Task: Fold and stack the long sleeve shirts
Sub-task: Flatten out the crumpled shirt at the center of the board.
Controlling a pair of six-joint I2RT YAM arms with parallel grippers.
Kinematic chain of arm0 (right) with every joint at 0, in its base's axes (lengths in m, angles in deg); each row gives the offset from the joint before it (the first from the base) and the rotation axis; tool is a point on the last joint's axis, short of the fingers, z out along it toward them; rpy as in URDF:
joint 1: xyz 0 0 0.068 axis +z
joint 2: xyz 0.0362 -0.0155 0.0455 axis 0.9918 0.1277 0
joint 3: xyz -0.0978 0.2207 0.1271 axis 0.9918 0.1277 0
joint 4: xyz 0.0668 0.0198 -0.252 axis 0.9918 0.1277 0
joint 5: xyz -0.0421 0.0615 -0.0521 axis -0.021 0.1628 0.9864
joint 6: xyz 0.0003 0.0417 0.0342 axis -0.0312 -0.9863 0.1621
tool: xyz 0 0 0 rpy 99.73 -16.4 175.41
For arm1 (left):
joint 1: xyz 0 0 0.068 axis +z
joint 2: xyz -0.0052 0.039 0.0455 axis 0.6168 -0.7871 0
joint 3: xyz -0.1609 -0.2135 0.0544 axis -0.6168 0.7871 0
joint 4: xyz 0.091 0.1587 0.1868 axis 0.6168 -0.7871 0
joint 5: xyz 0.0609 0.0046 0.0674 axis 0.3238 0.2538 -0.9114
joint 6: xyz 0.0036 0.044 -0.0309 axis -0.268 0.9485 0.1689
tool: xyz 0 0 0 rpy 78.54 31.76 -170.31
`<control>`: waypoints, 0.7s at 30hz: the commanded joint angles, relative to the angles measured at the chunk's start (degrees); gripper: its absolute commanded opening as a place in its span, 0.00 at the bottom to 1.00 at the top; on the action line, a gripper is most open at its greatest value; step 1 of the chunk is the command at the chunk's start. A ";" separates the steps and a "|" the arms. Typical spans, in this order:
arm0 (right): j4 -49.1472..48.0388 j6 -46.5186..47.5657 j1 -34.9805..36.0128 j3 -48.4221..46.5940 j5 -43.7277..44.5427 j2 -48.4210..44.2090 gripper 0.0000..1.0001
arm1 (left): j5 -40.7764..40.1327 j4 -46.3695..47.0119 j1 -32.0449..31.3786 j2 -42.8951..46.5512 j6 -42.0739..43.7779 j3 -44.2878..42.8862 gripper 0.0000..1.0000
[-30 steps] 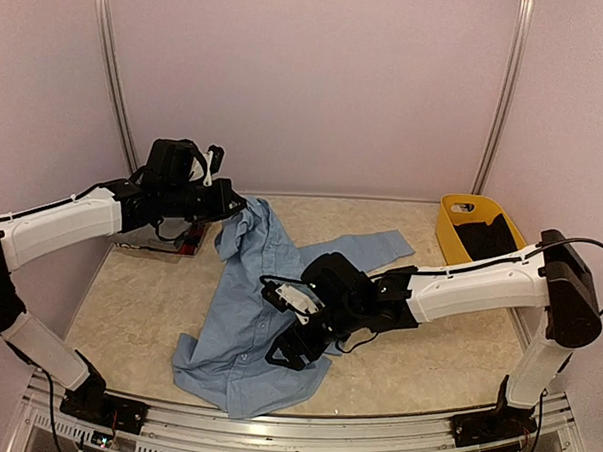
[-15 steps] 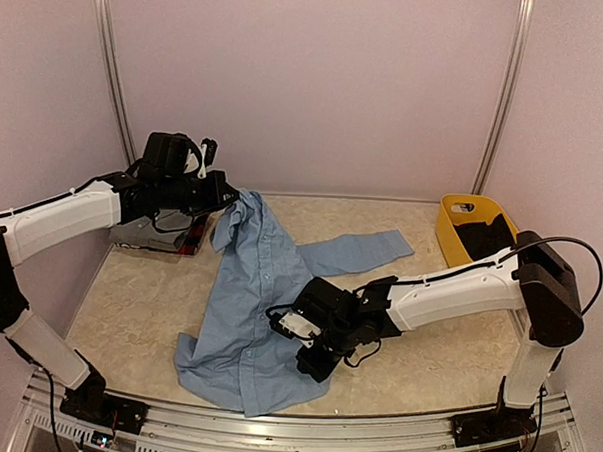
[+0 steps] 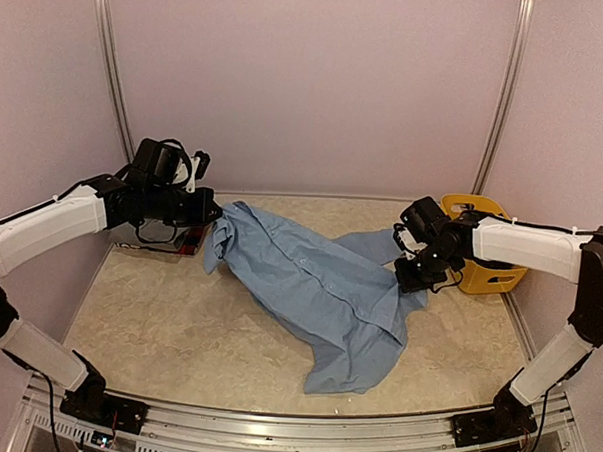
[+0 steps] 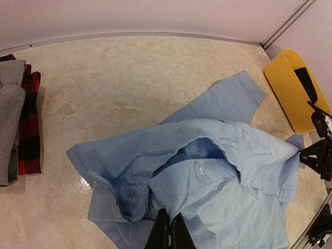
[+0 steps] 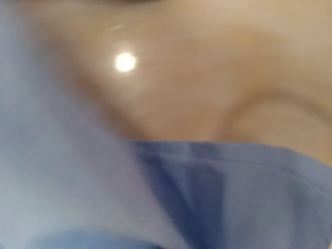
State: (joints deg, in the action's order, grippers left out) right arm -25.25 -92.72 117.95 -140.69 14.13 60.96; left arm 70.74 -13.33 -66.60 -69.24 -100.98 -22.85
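You're spreading the light blue shirt (image 3: pixel 319 287); left gripper (image 3: pixel 208 214) clenched near its collar; right gripper (image 3: pixel 411 275) clenched on its opposite edge; next, I judge, lay it flat.

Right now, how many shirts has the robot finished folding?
Two look done: the grey shirt lies folded on the plaid shirt at the far left. The blue shirt is in hand, unfolded, stretched between the left gripper and right gripper. Left: fold it and stack it.
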 commanded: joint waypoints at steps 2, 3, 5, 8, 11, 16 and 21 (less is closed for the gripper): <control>3.25 2.93 -6.68 -6.09 7.47 2.71 0.26 | 3.50 -1.49 0.05 3.52 1.49 1.96 0.00; 2.69 3.70 -6.24 -7.23 5.94 3.48 0.33 | 3.78 -1.38 -0.16 3.27 0.91 2.10 0.00; 0.44 5.09 -3.52 -7.78 3.15 3.46 0.47 | 3.73 -0.49 -0.77 2.00 -0.16 2.70 0.00; -3.07 5.87 3.27 -5.86 0.48 1.48 0.61 | 4.24 2.31 -1.36 0.05 -2.36 3.71 0.00; -5.14 4.81 10.79 -2.92 -0.78 -0.50 0.70 | 4.96 6.13 -1.46 -2.99 -4.53 3.66 0.00; -7.00 2.04 21.29 0.49 -1.73 -3.00 0.77 | 5.18 8.36 -1.02 -10.22 -6.19 -0.78 0.00; -6.73 -1.76 31.00 1.98 -0.49 -1.46 0.75 | 5.62 8.57 0.56 -18.18 -7.10 -7.93 0.00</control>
State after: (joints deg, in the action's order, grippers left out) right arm -31.28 -90.66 143.44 -140.05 12.88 59.39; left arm 75.13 -8.04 -67.19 -83.16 -106.62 -25.00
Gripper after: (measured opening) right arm 0.759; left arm 0.004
